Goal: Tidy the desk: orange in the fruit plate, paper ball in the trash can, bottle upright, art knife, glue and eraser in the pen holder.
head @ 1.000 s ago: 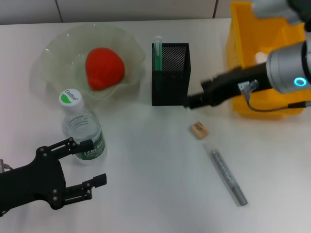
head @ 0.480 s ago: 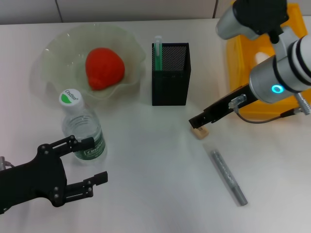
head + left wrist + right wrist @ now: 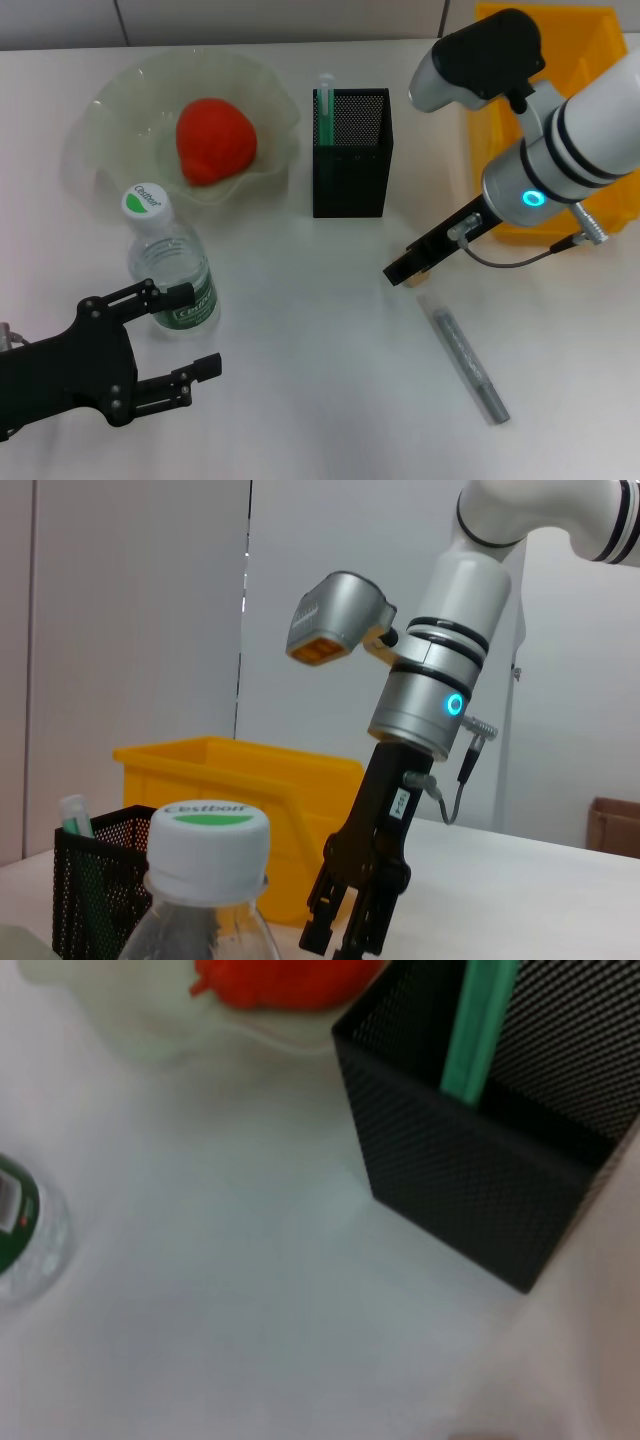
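Lowering right tool (image 3: 398, 273) onto eraser

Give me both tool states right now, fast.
Left tool: open, empty, parked beside the upright bottle.
Right tool: down on the desk where the eraser lay; open.

Bright, even light; soft shadows

A plain white surface (image 3: 300, 400) fills the head view; behind it stand pale grey wall panels (image 3: 140, 600) with vertical seams; a brown box (image 3: 612, 825) sits far off.
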Robot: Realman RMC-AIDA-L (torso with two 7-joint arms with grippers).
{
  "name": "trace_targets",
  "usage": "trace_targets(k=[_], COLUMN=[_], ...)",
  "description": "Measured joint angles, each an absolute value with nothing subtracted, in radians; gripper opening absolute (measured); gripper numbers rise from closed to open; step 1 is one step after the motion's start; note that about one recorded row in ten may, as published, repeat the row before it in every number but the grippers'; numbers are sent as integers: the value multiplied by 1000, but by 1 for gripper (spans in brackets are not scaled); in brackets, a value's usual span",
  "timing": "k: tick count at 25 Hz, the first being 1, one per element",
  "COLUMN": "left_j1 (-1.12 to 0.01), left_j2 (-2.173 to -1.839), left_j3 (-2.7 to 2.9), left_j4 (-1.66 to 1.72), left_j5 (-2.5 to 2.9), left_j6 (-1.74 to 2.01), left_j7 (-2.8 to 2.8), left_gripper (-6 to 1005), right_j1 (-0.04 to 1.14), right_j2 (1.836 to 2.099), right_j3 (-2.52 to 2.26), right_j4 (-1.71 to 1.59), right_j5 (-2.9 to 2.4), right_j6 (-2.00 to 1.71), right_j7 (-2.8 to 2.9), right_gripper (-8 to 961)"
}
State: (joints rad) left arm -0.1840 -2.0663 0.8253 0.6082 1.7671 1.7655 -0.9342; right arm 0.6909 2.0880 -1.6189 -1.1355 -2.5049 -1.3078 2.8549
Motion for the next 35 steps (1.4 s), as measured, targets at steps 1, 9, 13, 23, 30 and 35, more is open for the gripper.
trace_targets(k=[1,9,13,23,30,35], left_j1=[-184,-182,-180,-177,-176,-176], left_j2=[-2066,-2065,-2065,-2065,-2065,-2065], left_j3=[825,825,825,824,824,824], left_j4=[608,596,595,595,595,595], left_j5=[1767,1767,1767,1767,1767,1767], left_j6=[1766,1766,1766,1766,1767,1769], left_j7=[-934,-934,-934,-934,-934,-934], left_gripper=[783,783,783,783,783,783], right_j1=[691,742,753,747,616,530], right_j2=[2088,2088,2088,2088,2083,2086], right_j3=[-1619,-1622,-1622,-1620,-1583,-1430], right_j4=[-1136,-1023,-1004,-1035,-1418,-1637], right_j5=[-2505,-2505,-2505,-2501,-2437,-2315], right_j6=[-1308,-1269,-1263,-1279,-1417,-1409], right_j7=[2855,2854,2854,2840,2824,2732], right_gripper=[686,635,555,264,288,312])
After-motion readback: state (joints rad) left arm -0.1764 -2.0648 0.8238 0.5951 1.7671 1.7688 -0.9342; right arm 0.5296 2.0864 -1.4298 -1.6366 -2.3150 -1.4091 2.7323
